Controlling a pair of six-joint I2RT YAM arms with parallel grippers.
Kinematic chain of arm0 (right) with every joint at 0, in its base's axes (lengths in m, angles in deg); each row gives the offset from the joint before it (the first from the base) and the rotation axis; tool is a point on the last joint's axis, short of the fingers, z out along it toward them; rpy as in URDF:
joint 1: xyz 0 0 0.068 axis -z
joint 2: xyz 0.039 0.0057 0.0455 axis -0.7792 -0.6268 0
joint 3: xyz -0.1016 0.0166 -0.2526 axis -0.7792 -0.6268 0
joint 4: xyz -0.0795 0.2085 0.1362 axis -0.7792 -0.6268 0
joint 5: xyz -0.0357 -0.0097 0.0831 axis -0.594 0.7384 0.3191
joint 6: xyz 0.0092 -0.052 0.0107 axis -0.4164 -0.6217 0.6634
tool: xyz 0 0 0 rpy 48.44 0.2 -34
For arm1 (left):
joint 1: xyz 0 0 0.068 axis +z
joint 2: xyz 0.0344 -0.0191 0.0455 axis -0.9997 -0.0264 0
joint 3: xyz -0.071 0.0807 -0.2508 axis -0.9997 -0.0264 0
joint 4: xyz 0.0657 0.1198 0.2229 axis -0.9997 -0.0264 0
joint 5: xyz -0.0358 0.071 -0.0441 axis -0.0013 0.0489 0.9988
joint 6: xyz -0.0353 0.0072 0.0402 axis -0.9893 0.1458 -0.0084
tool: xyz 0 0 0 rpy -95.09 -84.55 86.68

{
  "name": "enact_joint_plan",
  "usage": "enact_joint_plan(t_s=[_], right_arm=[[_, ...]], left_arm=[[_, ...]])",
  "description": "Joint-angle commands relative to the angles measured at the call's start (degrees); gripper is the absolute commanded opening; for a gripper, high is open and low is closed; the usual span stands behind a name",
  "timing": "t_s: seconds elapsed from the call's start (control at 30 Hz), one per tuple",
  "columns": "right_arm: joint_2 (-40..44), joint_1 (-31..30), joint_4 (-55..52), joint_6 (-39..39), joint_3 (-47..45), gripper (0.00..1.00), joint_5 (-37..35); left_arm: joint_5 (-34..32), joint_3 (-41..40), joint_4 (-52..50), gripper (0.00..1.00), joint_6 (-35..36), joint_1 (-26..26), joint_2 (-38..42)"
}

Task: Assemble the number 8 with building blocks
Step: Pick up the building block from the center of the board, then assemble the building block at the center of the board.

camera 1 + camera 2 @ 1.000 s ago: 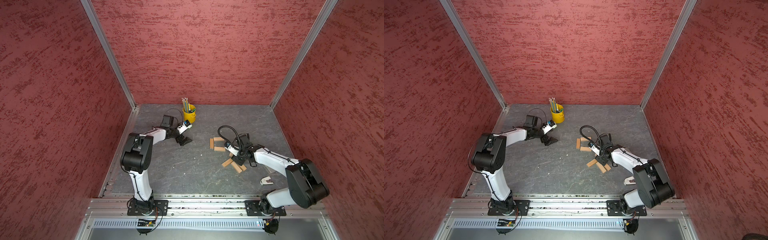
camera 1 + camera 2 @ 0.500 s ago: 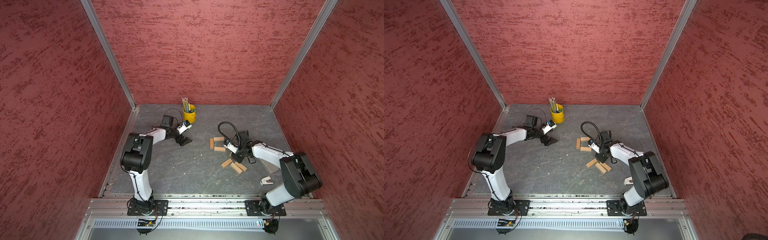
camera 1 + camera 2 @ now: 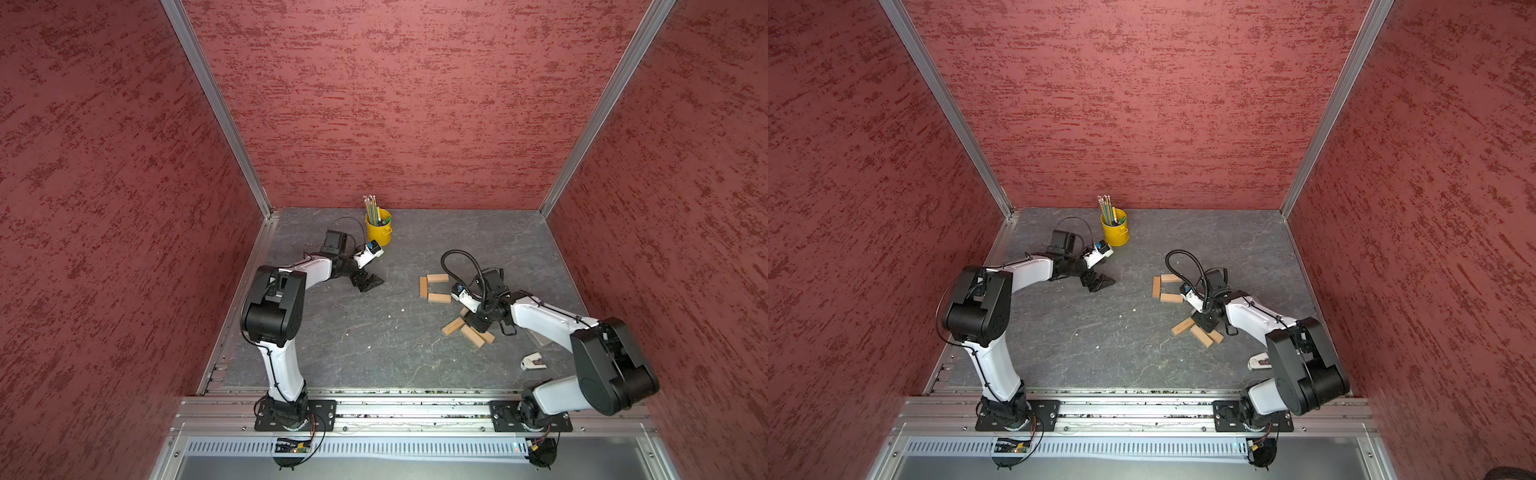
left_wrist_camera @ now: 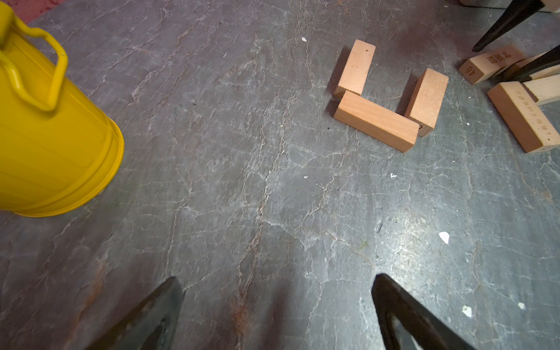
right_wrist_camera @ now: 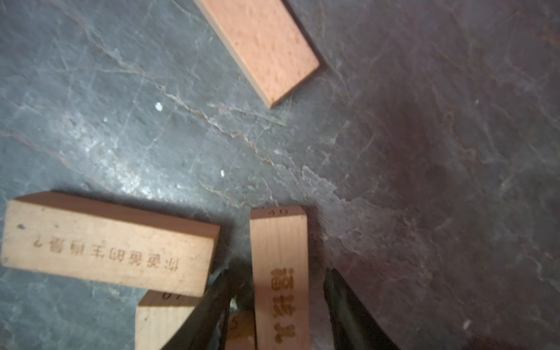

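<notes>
Straddling one block (image 5: 278, 257) of seven without gripping, right fingers (image 5: 348, 318) sit parted; left fingers (image 4: 400, 312) spread, empty.

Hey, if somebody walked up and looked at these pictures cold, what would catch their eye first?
Probably the yellow bucket of pencils at the back of the grey table, bright against the red walls. Next, three tan planks forming a U mid-table, and the right gripper, its open jaws straddling one lettered plank from the loose pile nearby.
</notes>
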Motion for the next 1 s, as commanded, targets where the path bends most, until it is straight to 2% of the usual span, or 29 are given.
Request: enact_joint_plan(t_s=[0.0, 0.17, 0.33, 0.4, 0.47, 0.53, 0.7, 0.87, 0.97], right_arm=[[1.2, 0.3, 0.6, 0.1, -0.5, 0.45, -1.5], [-0.4, 0.3, -0.5, 0.1, 0.7, 0.22, 0.4], [-4.2, 0.4, -1.7, 3.2, 8.1, 0.00, -1.1], [-5.7, 0.4, -3.2, 6.5, 13.0, 0.00, -4.6], [-8.3, 0.4, -5.9, 14.6, 20.0, 0.00, -10.0], [-9.6, 0.0, -8.9, 22.1, 25.2, 0.00, -8.4], [-8.2, -5.5, -8.9, 43.9, 27.3, 0.00, -8.8], [-15.3, -15.2, -22.1, 60.7, 34.4, 0.00, -4.4], [-15.2, -21.2, -23.1, 69.3, 34.4, 0.00, -1.9]], left_arm=[[0.5, 1.1, -0.4, 1.00, 0.9, -0.2, -0.9], [0.5, 1.1, -0.4, 0.99, 0.9, -0.2, -0.9], [1.0, 1.3, -0.6, 0.99, 0.8, 0.1, -1.0], [1.3, 1.4, -0.5, 0.99, 0.7, 0.2, -1.0], [1.3, 1.6, -0.5, 1.00, 0.3, 0.3, -1.1], [1.3, 1.6, -0.6, 1.00, 0.2, 0.4, -1.1], [1.4, 0.5, 0.2, 0.99, 0.8, 0.3, -0.4], [0.7, 0.1, 1.1, 0.99, 0.4, 0.0, -0.3], [-0.1, -0.1, 1.0, 0.99, 0.3, -0.4, -0.2]])
